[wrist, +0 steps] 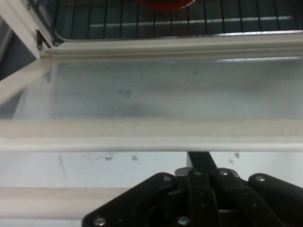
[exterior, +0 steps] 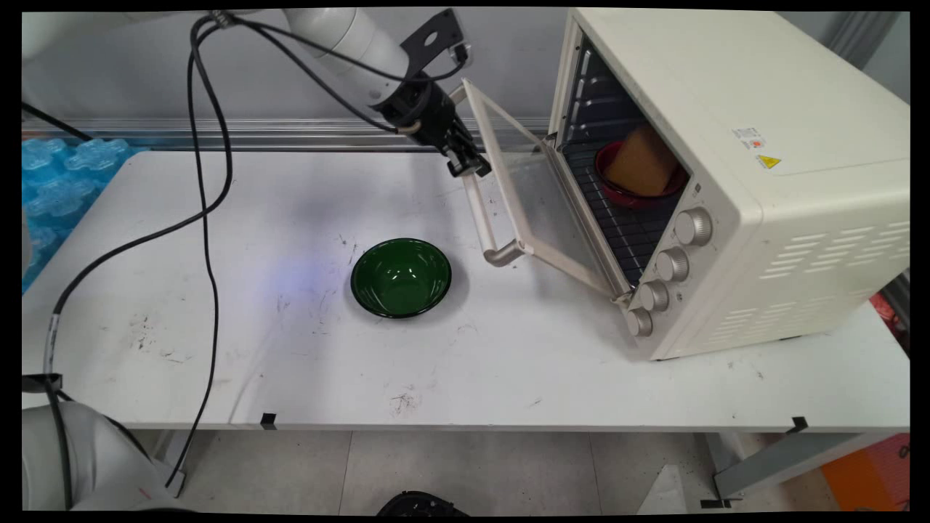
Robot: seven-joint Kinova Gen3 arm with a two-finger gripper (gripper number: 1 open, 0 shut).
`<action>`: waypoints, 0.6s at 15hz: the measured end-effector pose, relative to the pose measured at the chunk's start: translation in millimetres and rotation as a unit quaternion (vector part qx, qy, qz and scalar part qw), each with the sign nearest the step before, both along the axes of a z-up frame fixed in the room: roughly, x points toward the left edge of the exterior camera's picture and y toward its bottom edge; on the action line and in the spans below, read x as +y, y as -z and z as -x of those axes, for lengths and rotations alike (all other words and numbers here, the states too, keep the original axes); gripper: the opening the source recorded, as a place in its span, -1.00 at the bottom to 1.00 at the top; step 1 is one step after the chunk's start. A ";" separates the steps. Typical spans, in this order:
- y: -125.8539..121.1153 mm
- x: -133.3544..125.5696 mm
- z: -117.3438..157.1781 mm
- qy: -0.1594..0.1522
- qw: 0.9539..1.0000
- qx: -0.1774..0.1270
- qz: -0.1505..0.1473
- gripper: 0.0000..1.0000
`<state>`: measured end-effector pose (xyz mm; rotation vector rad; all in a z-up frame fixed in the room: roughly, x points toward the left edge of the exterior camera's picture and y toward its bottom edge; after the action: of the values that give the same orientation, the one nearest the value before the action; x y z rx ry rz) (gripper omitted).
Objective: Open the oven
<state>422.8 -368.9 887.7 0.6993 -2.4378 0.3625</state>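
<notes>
Jaws: together; gripper (exterior: 468, 165) sits at far end of oven door handle (exterior: 483, 218), touching or just beside it, we cannot tell which. Oven door (exterior: 538, 196) hangs partly open, tilted out from oven (exterior: 763, 174). We see red bowl (exterior: 632, 190) on oven rack (exterior: 628, 229) inside, tan block (exterior: 643, 163) in it. Green bowl (exterior: 401, 277) on table (exterior: 218, 349), left of oven, well apart from door handle. Black cables (exterior: 207, 218) hang far left of oven.
</notes>
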 end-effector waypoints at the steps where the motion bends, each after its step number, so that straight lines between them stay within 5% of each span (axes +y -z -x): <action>1: 3.1 1.4 -2.9 0.001 1.000 -0.002 0.003 -1.00; 9: 22.5 17.3 -24.7 0.005 1.000 -0.017 0.011 -1.00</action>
<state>447.5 -351.6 865.2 0.6748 -2.4648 0.4006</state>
